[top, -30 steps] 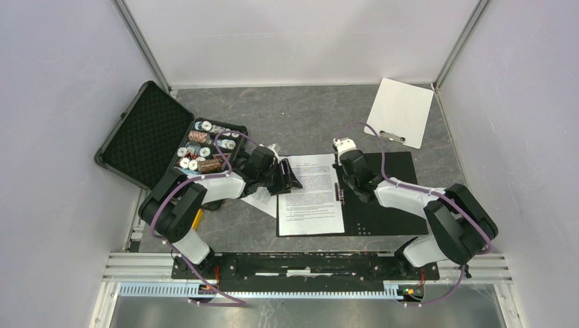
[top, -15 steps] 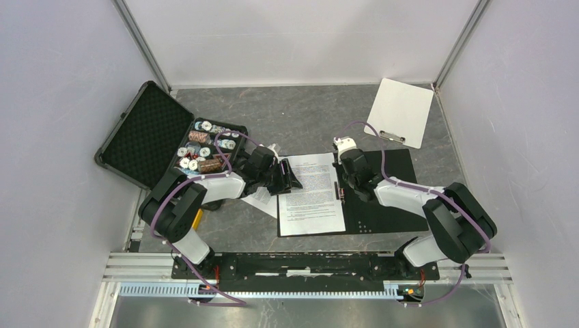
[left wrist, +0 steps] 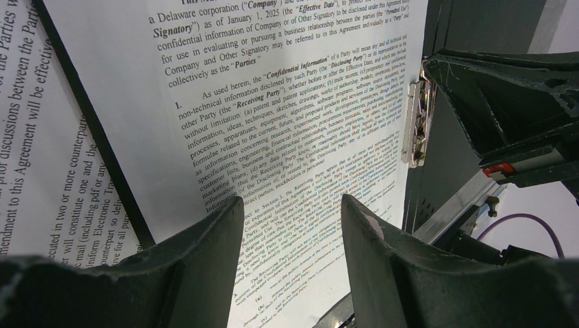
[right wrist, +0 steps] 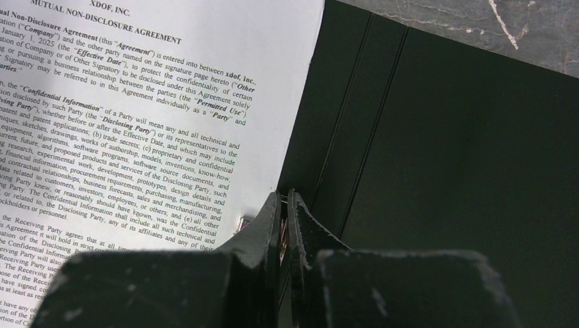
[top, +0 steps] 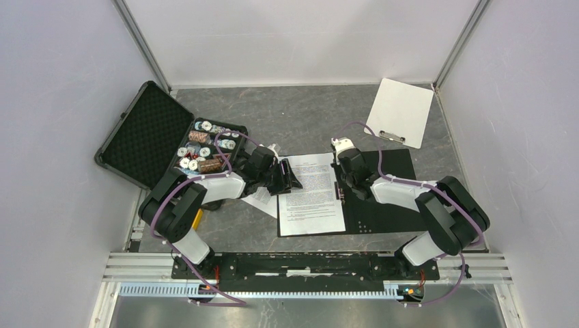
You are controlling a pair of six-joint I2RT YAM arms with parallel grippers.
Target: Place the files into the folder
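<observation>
Hovering left gripper (left wrist: pixel 292 205) open over files (left wrist: pixel 259 102), right gripper (right wrist: pixel 285 196) closed at clip (left wrist: pixel 415 123)

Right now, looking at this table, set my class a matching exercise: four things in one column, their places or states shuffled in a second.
1. clipboard
2. case
3. sheet
4. right end effector

A. shut, at the spine of the folder
B. far right corner
C. open, far left
D. on the open folder's left half

Pairs: 1-B, 2-C, 3-D, 4-A
</observation>
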